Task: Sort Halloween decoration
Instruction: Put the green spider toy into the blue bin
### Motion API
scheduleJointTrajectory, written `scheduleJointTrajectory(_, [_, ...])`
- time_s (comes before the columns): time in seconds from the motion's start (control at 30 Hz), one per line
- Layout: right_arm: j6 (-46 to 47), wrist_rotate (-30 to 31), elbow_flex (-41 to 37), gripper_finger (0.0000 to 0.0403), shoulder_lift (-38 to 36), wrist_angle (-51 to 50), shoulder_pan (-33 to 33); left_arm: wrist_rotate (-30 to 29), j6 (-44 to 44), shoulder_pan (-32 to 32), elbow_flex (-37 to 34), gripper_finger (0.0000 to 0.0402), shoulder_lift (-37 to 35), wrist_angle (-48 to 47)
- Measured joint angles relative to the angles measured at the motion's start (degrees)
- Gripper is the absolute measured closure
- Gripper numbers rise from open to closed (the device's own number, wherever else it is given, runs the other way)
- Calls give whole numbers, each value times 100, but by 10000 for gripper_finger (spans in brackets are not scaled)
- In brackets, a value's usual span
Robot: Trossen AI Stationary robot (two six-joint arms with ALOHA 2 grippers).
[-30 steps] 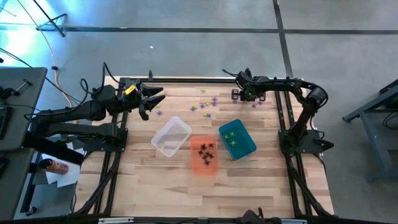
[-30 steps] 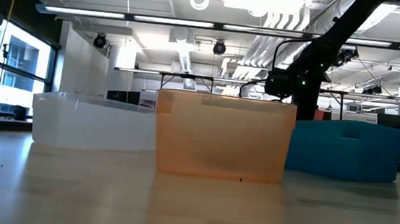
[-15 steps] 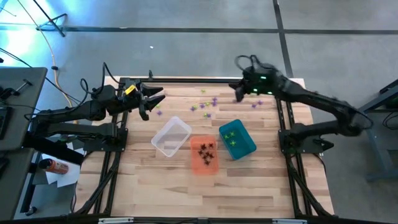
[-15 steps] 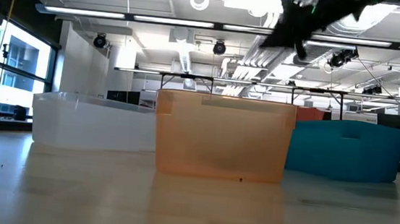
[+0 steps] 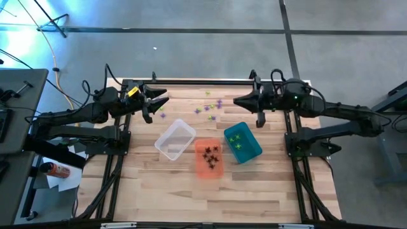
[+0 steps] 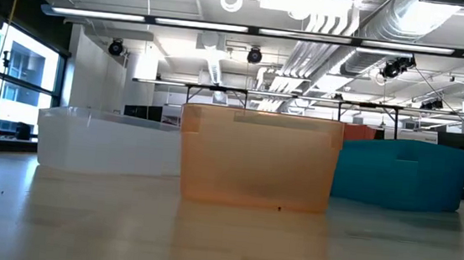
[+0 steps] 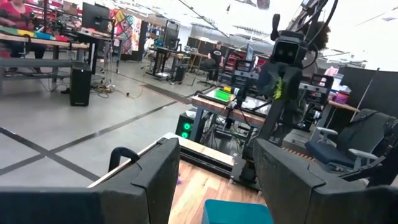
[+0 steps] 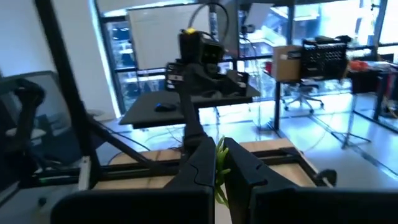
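Small purple and green Halloween decorations [image 5: 212,108] lie loose on the far middle of the table. Black ones lie in the orange bin [image 5: 208,158] and green ones in the teal bin [image 5: 242,142]. The clear bin [image 5: 175,140] stands left of them. My right gripper [image 5: 237,102] hangs high over the far right of the table, pointing toward its left, shut on a green decoration [image 8: 219,167]. The same decoration [image 7: 278,88] also shows in the left wrist view. My left gripper [image 5: 160,102] waits open and raised at the far left, its fingers [image 7: 155,180] apart with nothing between them. My right gripper pinches the green decoration [image 8: 220,163] between its two fingers [image 8: 205,158], near their free ends. The fingers lie level and point toward the table's left. The decoration is lifted clear, well above the table.
The three bins stand side by side in the middle of the table, seen as clear [image 6: 109,140], orange [image 6: 259,158] and teal [image 6: 396,174] walls in the low view. One purple piece [image 5: 162,115] lies near my left gripper. Bare wood lies toward the near edge.
My right gripper has risen from the table's far right, out of the top of the low view. It has tipped from pointing down to level, facing the table's left, and the elbow has swung out to the right.
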Motion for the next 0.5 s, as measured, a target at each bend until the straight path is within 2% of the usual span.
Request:
scheduleJointTrajectory(0.17, [733, 112, 0, 400, 59, -296, 62, -1, -2, 0, 0, 212, 0, -1])
scheduleJointTrajectory(0.33, [1607, -228, -2, 400, 129, -1802, 61, -1, -2, 0, 0, 212, 0, 0])
scheduleJointTrajectory(0.5, [2101, -409, 0, 400, 682, -3295, 261, -1, -2, 0, 0, 212, 0, -4])
